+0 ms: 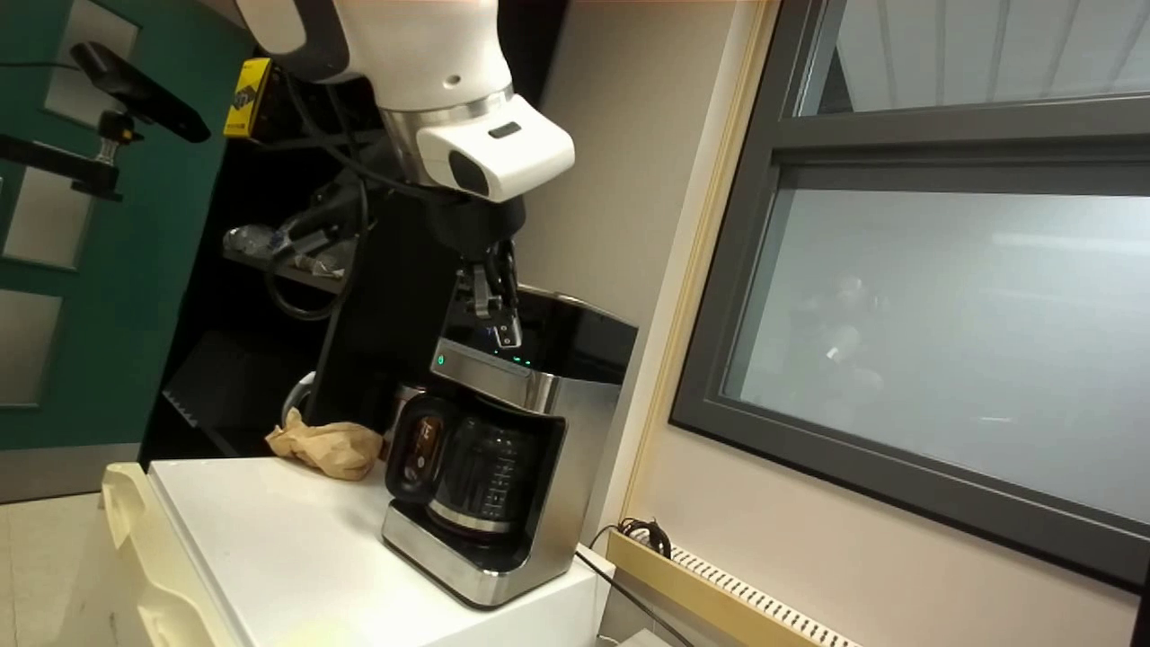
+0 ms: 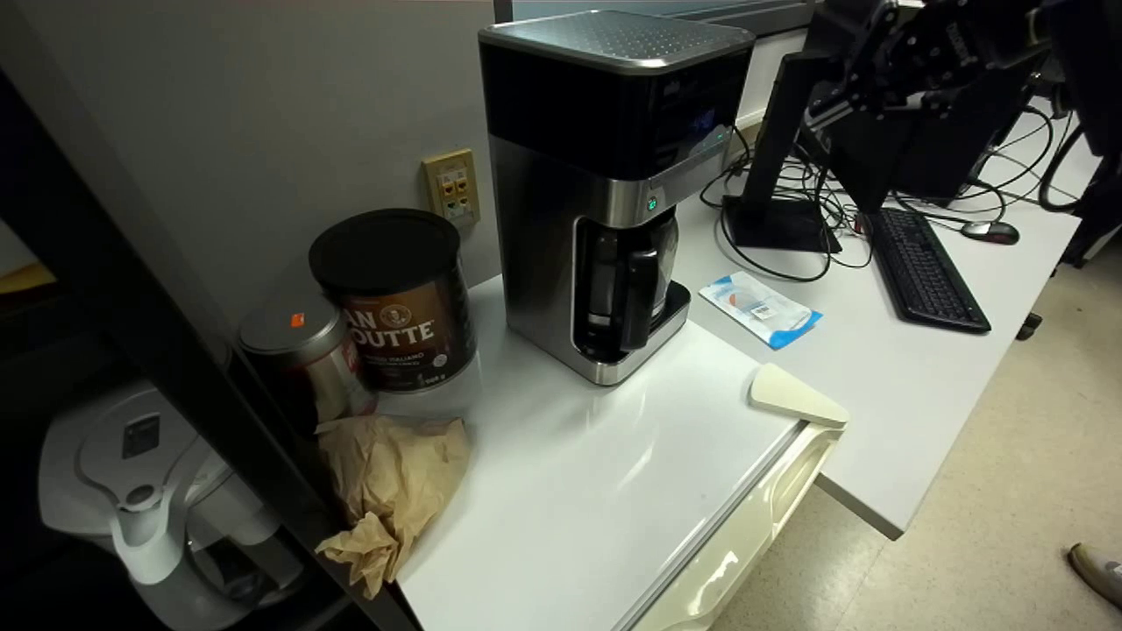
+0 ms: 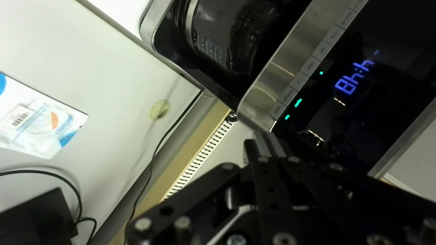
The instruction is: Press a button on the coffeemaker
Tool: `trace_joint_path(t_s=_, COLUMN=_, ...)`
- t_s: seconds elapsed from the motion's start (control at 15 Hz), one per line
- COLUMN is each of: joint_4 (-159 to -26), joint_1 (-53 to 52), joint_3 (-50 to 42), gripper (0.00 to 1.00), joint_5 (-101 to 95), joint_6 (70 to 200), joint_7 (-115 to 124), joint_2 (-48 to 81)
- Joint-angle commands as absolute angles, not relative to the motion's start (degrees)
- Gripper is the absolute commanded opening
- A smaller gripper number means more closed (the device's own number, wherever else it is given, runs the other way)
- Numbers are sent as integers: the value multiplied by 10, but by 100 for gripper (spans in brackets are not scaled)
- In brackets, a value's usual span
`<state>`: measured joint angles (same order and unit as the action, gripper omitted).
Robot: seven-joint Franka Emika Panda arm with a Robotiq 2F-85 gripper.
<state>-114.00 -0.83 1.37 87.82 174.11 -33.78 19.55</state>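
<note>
I had my tool (image 3: 270, 144) clenched, its two fingertips (image 3: 262, 144) meeting side by side. It hung in front of the upper part of the coffeemaker (image 1: 584, 449), near the machine but apart from it; an exterior view showed the gap between them. Facing my tool was the dark control panel (image 3: 385, 102), with blue digits (image 3: 352, 80) and small green marks (image 3: 298, 102) glowing on it. A row of buttons (image 3: 310, 64) ran along the panel's silver edge, its nearest end close to my fingertips in the wrist view; the labels were too small for me to read. Lower than my tool, the glass carafe (image 1: 490, 467) stood upright inside the machine, its black handle (image 1: 402, 454) toward the front. Lower again, the white counter (image 2: 561, 491) carried the upright coffeemaker. On the far side of the machine from my tool stood a large tin (image 2: 403, 324) with a black lid and a smaller tin (image 2: 289, 340) with a grey one. A crumpled paper bag (image 2: 394, 473) lay near those, well apart from my tool. On my tool's side of the machine, lower than the tool, lay a blue-and-white packet (image 2: 761, 308) and a black keyboard (image 2: 925, 272).
</note>
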Motion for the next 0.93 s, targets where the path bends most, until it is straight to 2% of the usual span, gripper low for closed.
trace_joint_path(t_s=0.0, joint_4=-1078, joint_1=-2, joint_3=21, gripper=0, joint_5=922, joint_6=1725, joint_7=-385, joint_2=246)
trace_joint_path(t_s=0.87, joint_4=-975, joint_1=-11, joint_3=35, gripper=0, joint_5=934, joint_6=1722, joint_7=-429, joint_2=334)
